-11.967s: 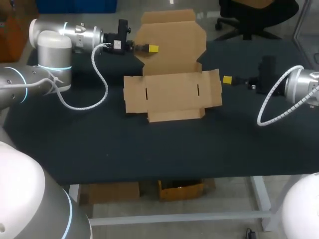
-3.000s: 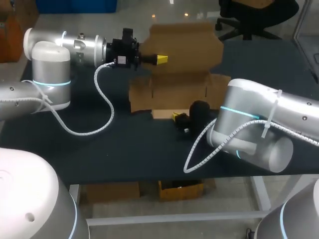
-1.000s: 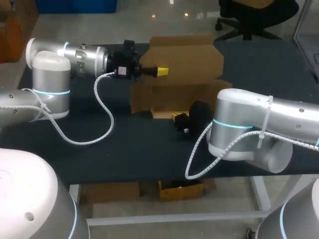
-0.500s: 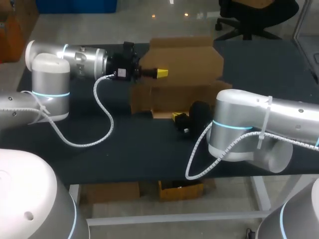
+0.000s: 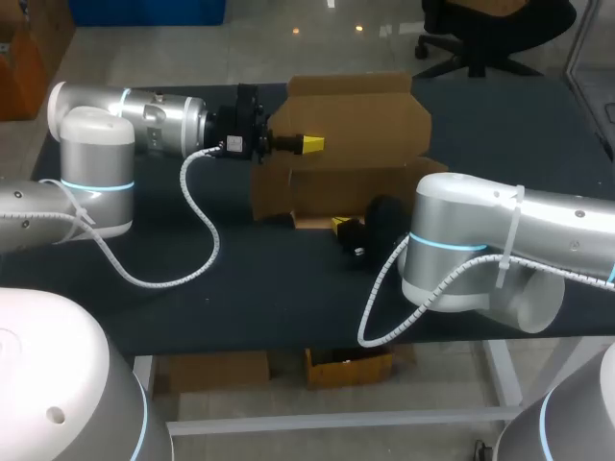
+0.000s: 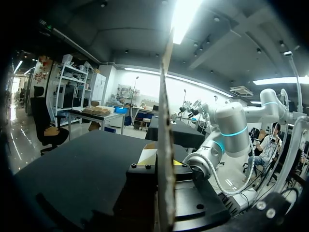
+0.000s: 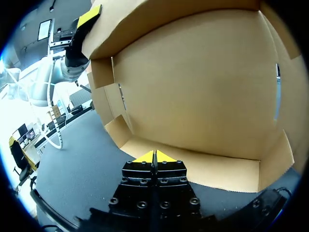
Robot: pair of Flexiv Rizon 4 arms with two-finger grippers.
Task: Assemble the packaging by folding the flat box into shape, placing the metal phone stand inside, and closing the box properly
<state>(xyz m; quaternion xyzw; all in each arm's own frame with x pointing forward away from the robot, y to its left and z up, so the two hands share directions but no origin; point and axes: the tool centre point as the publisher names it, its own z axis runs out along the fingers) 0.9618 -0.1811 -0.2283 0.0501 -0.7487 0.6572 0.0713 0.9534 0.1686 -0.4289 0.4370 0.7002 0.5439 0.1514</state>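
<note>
The brown cardboard box [image 5: 356, 115] stands half folded at the back of the black table [image 5: 240, 288], its tall rear panel raised. My left gripper [image 5: 313, 143] is shut on that panel's left edge; in the left wrist view the panel [image 6: 165, 96] runs edge-on between the fingers of this gripper [image 6: 165, 169]. My right gripper [image 5: 338, 225] is shut and empty at the box's front. Its tips [image 7: 154, 155] rest at the edge of the bottom flap [image 7: 212, 169], facing the inner wall [image 7: 203, 82]. The left gripper [image 7: 89, 15] shows at the upper panel's corner. No phone stand is in view.
My right arm's thick elbow [image 5: 461, 250] lies across the table's front right, close to the box. The left arm's white cable [image 5: 192, 240] loops over the table to the left of the box. Bare black tabletop stretches along the front edge.
The left gripper and the raised panel have moved toward me. The right arm has come down to the box's front.
</note>
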